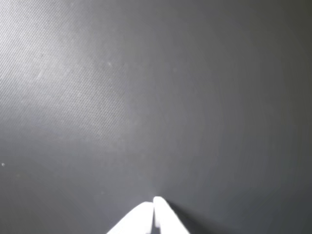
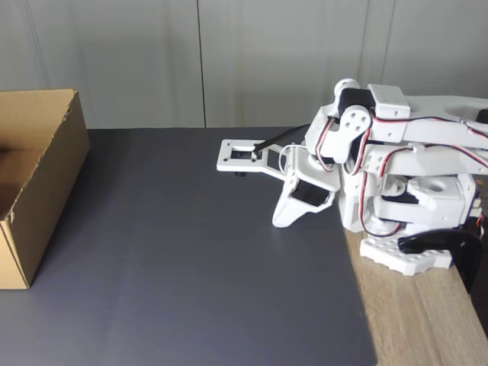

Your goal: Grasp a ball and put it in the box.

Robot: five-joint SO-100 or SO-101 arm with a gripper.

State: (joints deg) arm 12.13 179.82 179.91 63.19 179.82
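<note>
Fingertips of the end effector (image 1: 155,207) poke up from the bottom edge of the wrist view, pressed together, nothing between them, hovering close over the dark mat (image 1: 146,97); no ball on the mat ahead of the tips. Fixed view: white arm (image 2: 396,175) folded low at its base, right of the cardboard box (image 2: 34,183), end effector (image 2: 284,217) held nearly level low over the mat near the base, well apart from the box. Box sits at the left edge on the same dark surface (image 2: 191,267), open top, inside mostly hidden by its near wall, so can't tell if a ball lies in it. No ball on the mat between arm and box. Wooden tabletop (image 2: 419,320) shows right of the mat under the arm's base. Scene fits both a ball already dropped in the box with the arm parked, and a ball not placed in camera reach. Risks, as a judgement: tips so near the mat could scrape or snag it on any forward sweep; a long reach toward the box from this folded pose could clip the near wall and shove the light carton.
</note>
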